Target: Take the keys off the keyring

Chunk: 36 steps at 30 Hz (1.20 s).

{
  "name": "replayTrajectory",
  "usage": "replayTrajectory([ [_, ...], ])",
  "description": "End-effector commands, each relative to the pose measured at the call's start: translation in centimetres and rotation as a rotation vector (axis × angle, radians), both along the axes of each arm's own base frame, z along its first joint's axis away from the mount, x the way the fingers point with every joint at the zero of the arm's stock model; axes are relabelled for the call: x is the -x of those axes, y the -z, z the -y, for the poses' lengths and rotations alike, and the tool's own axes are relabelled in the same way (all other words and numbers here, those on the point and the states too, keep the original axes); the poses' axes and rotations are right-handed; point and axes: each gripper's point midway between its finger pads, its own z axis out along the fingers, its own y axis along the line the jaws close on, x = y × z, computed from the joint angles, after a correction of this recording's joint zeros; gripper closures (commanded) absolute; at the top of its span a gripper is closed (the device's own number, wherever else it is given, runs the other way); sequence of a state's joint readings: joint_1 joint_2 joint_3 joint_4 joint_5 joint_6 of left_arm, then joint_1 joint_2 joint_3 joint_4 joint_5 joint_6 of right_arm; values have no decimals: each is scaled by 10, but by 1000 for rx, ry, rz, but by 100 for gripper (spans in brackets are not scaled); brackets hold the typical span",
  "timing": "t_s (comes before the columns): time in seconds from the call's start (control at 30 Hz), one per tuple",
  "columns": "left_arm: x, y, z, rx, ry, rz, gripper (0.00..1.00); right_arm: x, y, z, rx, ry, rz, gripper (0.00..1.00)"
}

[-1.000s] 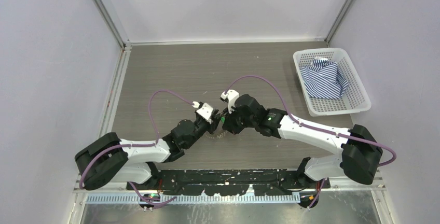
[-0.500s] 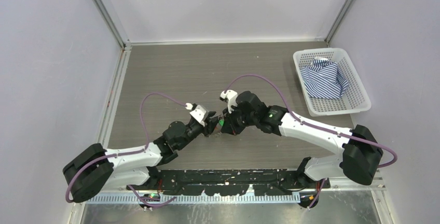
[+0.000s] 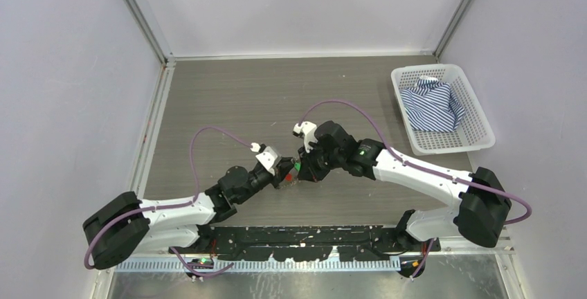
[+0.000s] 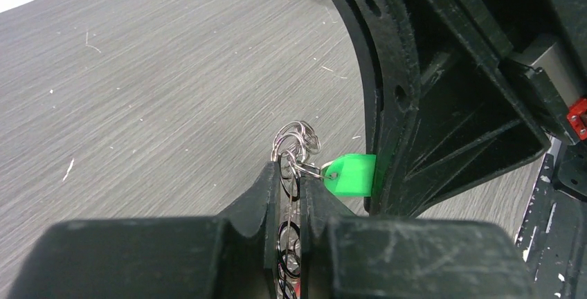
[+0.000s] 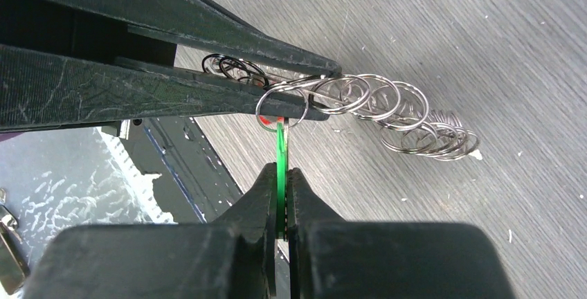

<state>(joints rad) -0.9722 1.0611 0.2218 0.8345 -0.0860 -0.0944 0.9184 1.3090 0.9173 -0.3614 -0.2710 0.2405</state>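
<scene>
1. Gripping from opposite sides, the left fingers (image 4: 253,202) and the right fingers (image 5: 253,198) meet over the middle of the grey wood-grain bench (image 3: 228,91), nearer its near edge than its far one.
2. The keyring shows as a run of thin, bright silvery wire loops. They overlap like scales in a slightly curved row.
3. The left fingers are clenched on that bunch. Some loops are squeezed flat between them and the rest stick out beyond the tips.
4. The green key (image 4: 351,174) is a flat, bright green plastic piece with a small hole near one corner. It hangs on the keyring (image 5: 282,109) by a silvery loop at the left tips.
5. The right fingers are pinched tight on the green key, seen edge-on from the right wrist.
6. Whether the trailing loops touch the bench cannot be told.
7. A white plastic basket (image 3: 484,136) holding a blue-and-white striped cloth (image 3: 432,105) sits by the bench's right edge, toward the far corner.
</scene>
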Motion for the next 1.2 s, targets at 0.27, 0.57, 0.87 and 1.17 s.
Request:
replayTrajectory([
  [0.27,5,-17,12,71,23,47,72,-8,-16,4,-5,24,48,99],
  [0.57,13,-6,8,53,32,26,67,-8,-13,3,-7,27,45,99],
  [0.87,18,0,7,20,50,21,62,-9,-14,1,-10,25,46,99],
  [1.17,18,5,5,-12,48,25,64,-10,-17,1,-13,26,49,99],
])
